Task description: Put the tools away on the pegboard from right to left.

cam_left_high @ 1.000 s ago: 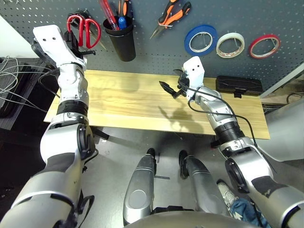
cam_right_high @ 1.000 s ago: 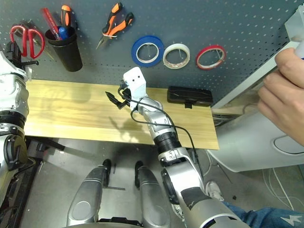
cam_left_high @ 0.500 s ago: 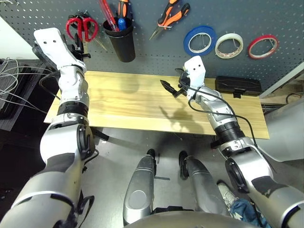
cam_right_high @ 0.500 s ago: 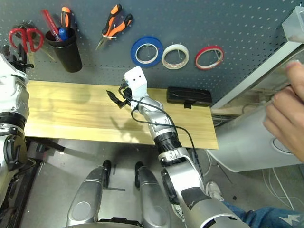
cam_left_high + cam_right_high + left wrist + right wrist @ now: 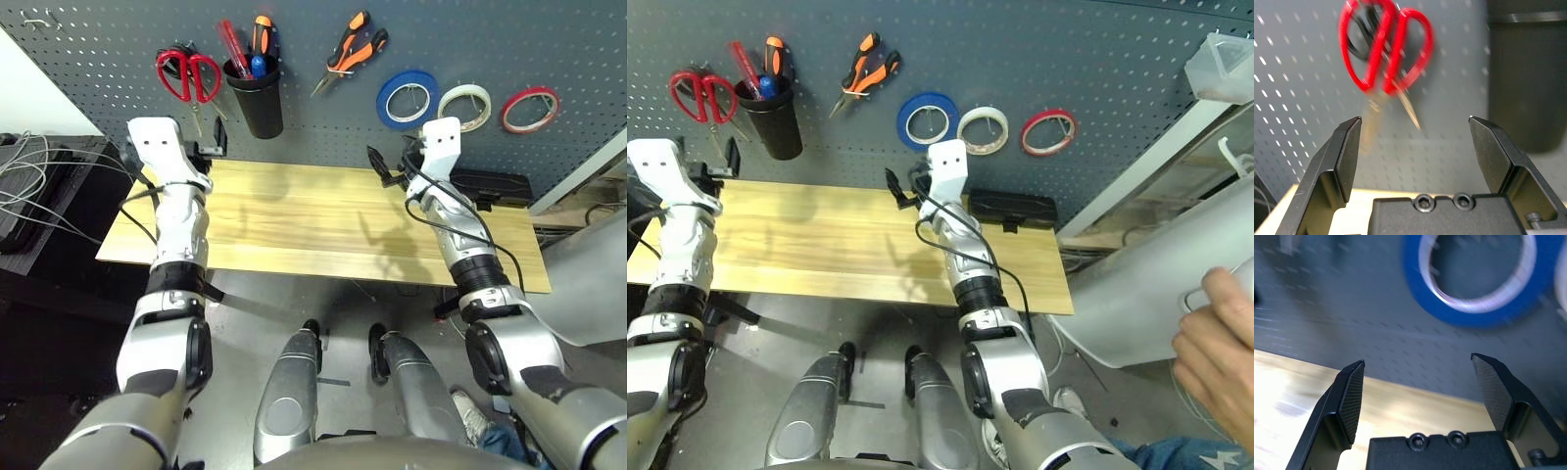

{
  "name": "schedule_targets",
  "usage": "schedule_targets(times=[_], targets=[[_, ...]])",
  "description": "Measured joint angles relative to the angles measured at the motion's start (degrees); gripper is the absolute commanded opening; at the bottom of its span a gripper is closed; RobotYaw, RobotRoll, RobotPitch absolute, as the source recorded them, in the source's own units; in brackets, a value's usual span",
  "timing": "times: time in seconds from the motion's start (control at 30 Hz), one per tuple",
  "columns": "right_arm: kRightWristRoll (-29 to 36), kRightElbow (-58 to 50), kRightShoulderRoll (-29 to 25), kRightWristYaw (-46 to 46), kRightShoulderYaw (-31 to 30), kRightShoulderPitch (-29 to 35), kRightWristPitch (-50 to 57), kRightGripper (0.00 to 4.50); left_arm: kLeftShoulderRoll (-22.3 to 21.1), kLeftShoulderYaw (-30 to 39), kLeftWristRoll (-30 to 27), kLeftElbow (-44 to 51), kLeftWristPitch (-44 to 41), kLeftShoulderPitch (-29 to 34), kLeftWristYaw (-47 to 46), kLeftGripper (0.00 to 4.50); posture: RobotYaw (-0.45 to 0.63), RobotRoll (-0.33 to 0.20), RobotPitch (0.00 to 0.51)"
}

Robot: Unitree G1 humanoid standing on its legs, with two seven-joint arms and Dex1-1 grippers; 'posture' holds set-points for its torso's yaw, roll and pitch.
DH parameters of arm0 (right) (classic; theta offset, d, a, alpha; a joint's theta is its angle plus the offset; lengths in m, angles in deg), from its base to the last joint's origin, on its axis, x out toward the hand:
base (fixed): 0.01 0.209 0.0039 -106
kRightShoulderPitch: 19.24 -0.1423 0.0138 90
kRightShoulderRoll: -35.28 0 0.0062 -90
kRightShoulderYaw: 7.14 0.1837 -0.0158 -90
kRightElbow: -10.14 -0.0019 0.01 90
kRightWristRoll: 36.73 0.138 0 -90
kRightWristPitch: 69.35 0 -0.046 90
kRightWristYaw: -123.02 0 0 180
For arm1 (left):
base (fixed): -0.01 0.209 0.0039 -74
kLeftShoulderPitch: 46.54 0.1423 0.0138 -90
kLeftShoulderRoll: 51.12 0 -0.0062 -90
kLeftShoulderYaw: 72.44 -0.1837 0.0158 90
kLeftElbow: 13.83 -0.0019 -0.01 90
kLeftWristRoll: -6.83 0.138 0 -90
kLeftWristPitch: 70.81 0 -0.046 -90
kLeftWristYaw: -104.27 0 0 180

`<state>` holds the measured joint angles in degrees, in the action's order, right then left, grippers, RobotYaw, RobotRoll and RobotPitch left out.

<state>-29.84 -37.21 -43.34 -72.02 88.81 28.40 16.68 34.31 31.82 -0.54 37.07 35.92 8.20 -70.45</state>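
The red-handled scissors (image 5: 186,73) hang on the dark grey pegboard (image 5: 98,39) at its left end. My left gripper (image 5: 211,145) is below them near the table's back edge. It is open and empty, and the scissors (image 5: 1383,54) show beyond its fingers. A black cup (image 5: 257,98) holds the blue-handled screwdriver (image 5: 258,67). To its right hang the orange-and-black pliers (image 5: 355,51) and then the blue tape ring (image 5: 408,98). My right gripper (image 5: 384,168) is open and empty, a little below the blue ring (image 5: 1474,318).
A white tape ring (image 5: 464,102) and a red tape ring (image 5: 530,108) hang right of the blue one. A black case (image 5: 490,184) lies at the back right of the wooden table (image 5: 294,220). A person's hand (image 5: 1215,352) shows at the far right. Cables (image 5: 29,186) lie left of the table.
My left gripper has opened, let go of the red scissors and dropped down from them; they stay hanging. My right gripper has moved closer to the pegboard under the blue ring.
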Motion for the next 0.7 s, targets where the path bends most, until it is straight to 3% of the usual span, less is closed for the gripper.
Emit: schedule_targets(times=[0.43,0.7], targets=[[1.3,7.0,-3.8,6.7,5.1,0.4,-1.7,4.5,4.7,-3.4,0.2,2.3,-5.6,2.4,4.6,4.47,0.01,0.0,0.262],[1.2,7.8,-7.8,7.1,6.3,2.6,-2.6,4.5,7.1,-5.6,0.5,-1.7,-7.9,1.7,6.5,4.47,-0.03,0.0,0.287]])
